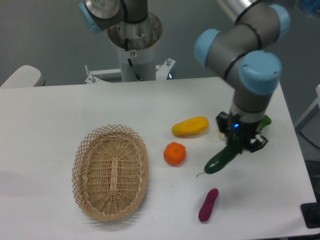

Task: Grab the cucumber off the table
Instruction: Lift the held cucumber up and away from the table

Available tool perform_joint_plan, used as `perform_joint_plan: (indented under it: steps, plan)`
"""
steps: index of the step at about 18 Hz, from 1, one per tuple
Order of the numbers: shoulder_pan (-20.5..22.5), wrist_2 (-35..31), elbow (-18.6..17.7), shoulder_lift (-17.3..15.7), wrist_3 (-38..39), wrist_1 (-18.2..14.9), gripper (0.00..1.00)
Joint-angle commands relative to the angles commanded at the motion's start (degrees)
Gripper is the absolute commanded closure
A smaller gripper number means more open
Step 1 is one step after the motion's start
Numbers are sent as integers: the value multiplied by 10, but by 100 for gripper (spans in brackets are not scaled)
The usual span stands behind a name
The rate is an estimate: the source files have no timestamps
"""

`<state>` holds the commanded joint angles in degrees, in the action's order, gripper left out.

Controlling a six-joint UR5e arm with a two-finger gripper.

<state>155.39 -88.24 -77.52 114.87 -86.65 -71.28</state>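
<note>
Green cucumber (222,159): one; you have it clamped by its upper end in the end effector (239,143), tilted, thin stem tip pointing lower left, off the surface (45,125).
Other produce: one orange (174,153), one yellow oblong fruit (190,126), one purple vegetable (208,204); all apart from each other.
Basket: one wicker basket (110,172), left of the orange, nothing inside.
Edges: the cucumber hangs over the right part of the surface, nearer the right edge than the front edge.
Open room: bare white between the orange and the purple vegetable, and across the left rear.
Hidden: a leafy green (265,121) shows only as a sliver behind the wrist; finger contact is hard to make out.
</note>
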Motion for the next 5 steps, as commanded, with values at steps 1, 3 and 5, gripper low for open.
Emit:
perform_joint_plan:
  steps: [1,3,5]
  plan:
    - [3,0,1,0,-4,-1,86]
    - [7,1,1,0,-10,-1,86]
    - [8,4,1,1,-11,-1,86]
